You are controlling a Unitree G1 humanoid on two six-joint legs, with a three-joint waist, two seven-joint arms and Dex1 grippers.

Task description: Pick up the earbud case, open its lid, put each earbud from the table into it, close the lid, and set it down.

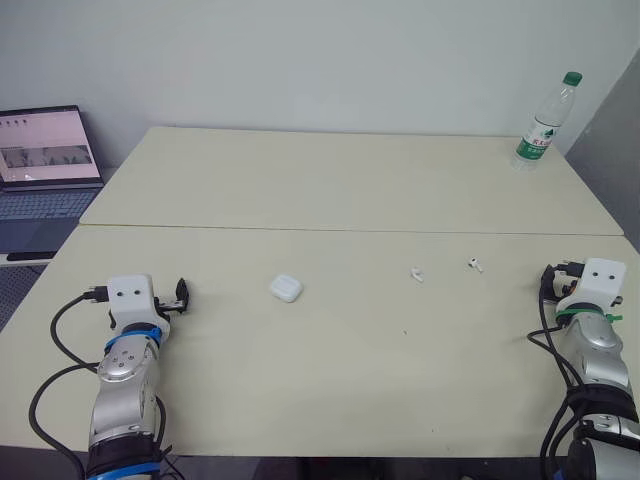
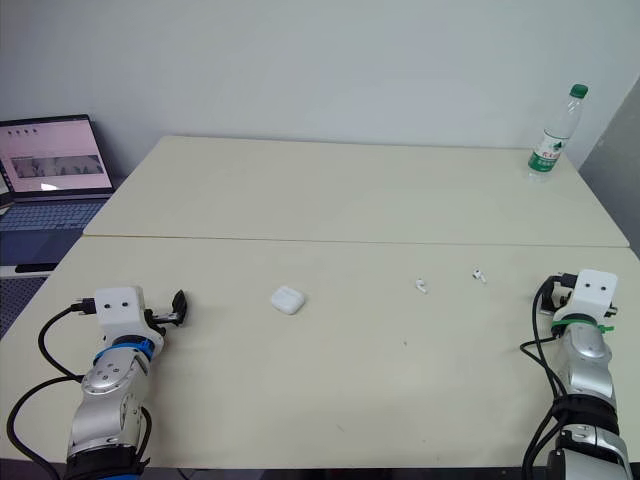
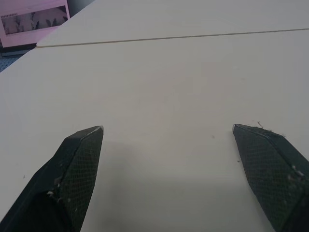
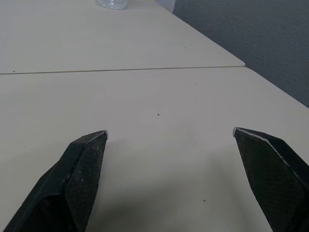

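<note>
No step is done: the earbud case (image 1: 286, 289) lies shut on the table (image 1: 330, 390), left of frame centre, with one earbud (image 1: 417, 273) and a second earbud (image 1: 475, 265) loose right of centre. The left gripper (image 3: 166, 130), lower left, and the right gripper (image 4: 170, 131), lower right, are spread wide, empty, well apart from all three

Left gripper (image 3: 166, 129) hangs low over the table (image 1: 340, 380) by its front-left corner, right gripper (image 4: 170, 131) by the front-right (both spread wide).
</note>
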